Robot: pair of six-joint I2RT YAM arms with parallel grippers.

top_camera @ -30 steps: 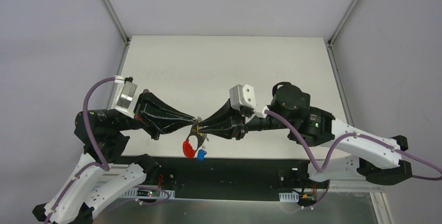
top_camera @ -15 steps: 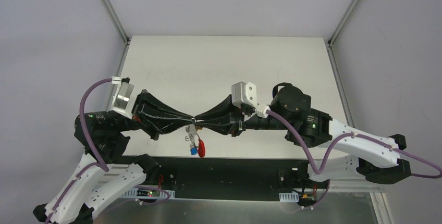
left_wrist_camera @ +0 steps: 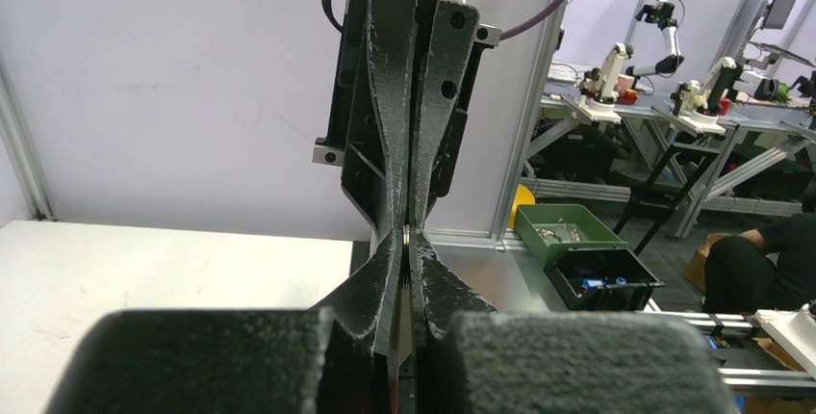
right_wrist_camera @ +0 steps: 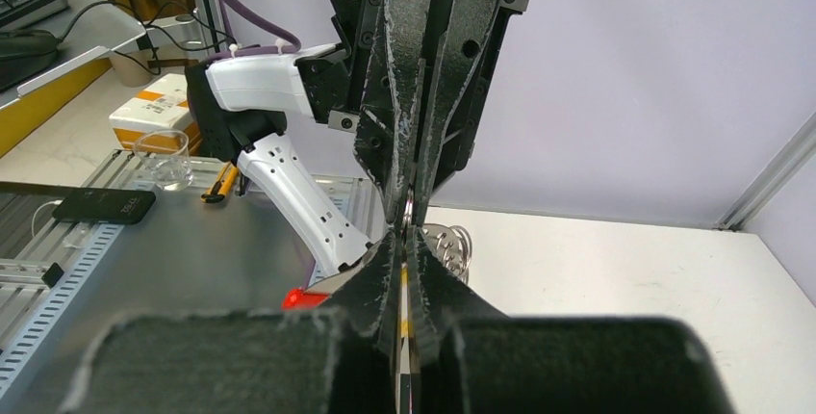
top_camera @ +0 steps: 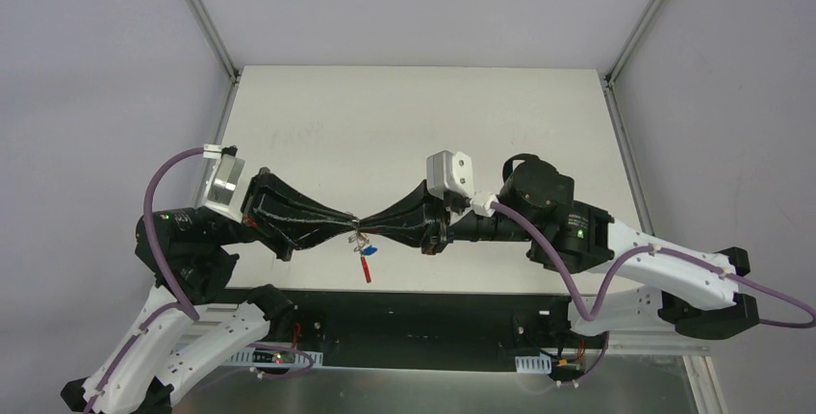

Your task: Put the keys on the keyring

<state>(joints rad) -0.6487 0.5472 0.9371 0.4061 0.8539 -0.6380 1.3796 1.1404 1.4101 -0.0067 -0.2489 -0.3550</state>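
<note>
Over the table's near edge my left gripper (top_camera: 351, 230) and right gripper (top_camera: 367, 231) meet tip to tip. The left gripper (left_wrist_camera: 408, 243) is shut on the keyring's thin silver ring (left_wrist_camera: 409, 234), seen edge-on between its fingers. Below the tips hang the keyring's chain (top_camera: 358, 242), blue tag (top_camera: 370, 250) and red strap (top_camera: 366, 267). The right gripper (right_wrist_camera: 404, 237) is shut, and the key's yellow head (right_wrist_camera: 402, 281) shows as a sliver between its fingers. Silver chain loops (right_wrist_camera: 454, 245) and a bit of red strap (right_wrist_camera: 304, 297) show beside the right fingers. The key's blade is hidden.
The white table (top_camera: 414, 125) stretches behind the grippers, with grey walls on both sides. A black base rail (top_camera: 423, 313) runs under the hanging keyring. Off the table, a green bin (left_wrist_camera: 568, 231) and a black box (left_wrist_camera: 601, 279) stand past the left gripper.
The right gripper's jaws have closed tighter. The hanging red strap and blue tag have swung and turned; the strap now hangs narrow and edge-on. Both arms have barely shifted.
</note>
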